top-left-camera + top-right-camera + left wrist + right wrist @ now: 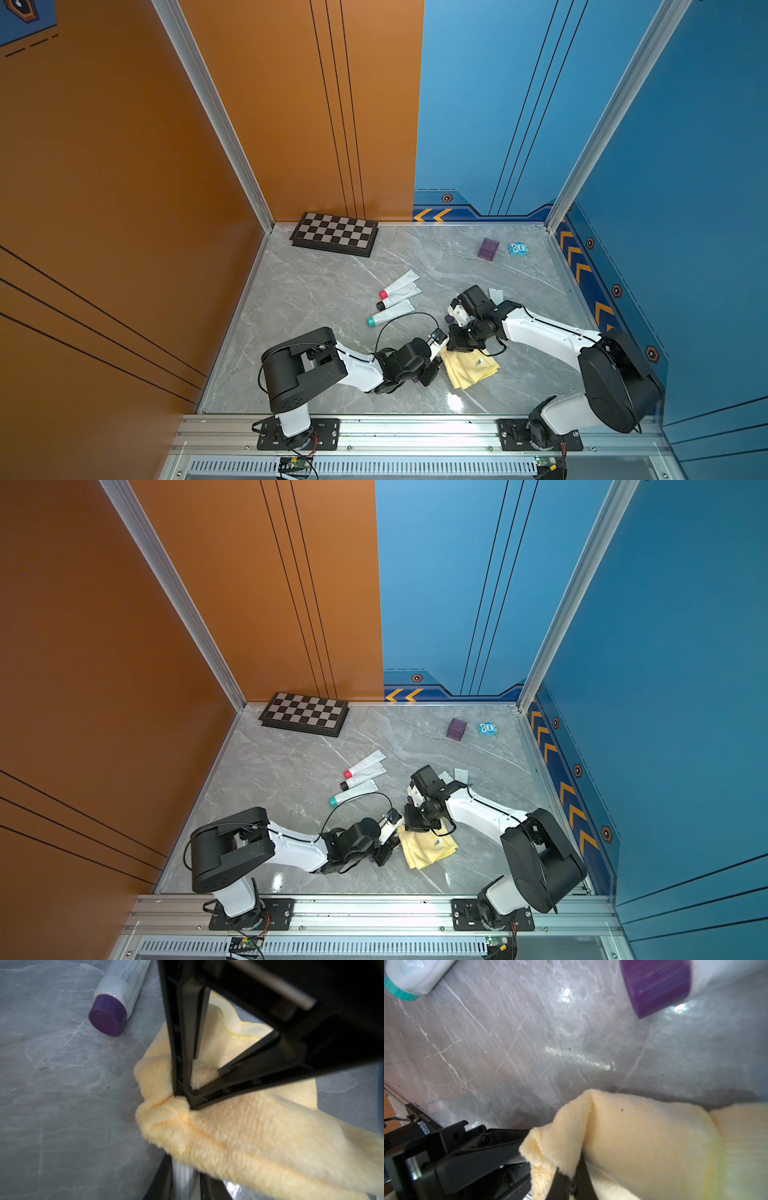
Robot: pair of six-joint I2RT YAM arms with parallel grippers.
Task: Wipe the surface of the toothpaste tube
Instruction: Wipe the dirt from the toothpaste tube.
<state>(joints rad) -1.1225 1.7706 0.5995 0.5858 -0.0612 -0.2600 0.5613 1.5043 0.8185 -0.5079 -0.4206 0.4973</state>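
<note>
- Purple-capped toothpaste tube [122, 985] lies flat on the grey marble table [311, 299]. Its cap is near the yellow cloth [473, 368] but not touching it.
- In both top views the right arm's wrist covers most of the tube, leaving only the cap and the flat end showing.
- The left gripper [182, 1101] is clamped on another toothpaste tube at the cloth's edge.
- The right gripper [572, 1182] is closed as well, pinching a raised fold of the cloth just beside the left one.
- Three more tubes lie side by side past the left arm, capped pink [399, 284], black [399, 297] and teal [390, 313].
- A chessboard [334, 235], a purple box [488, 249] and a small blue box [518, 249] sit well apart along the far edge.
</note>
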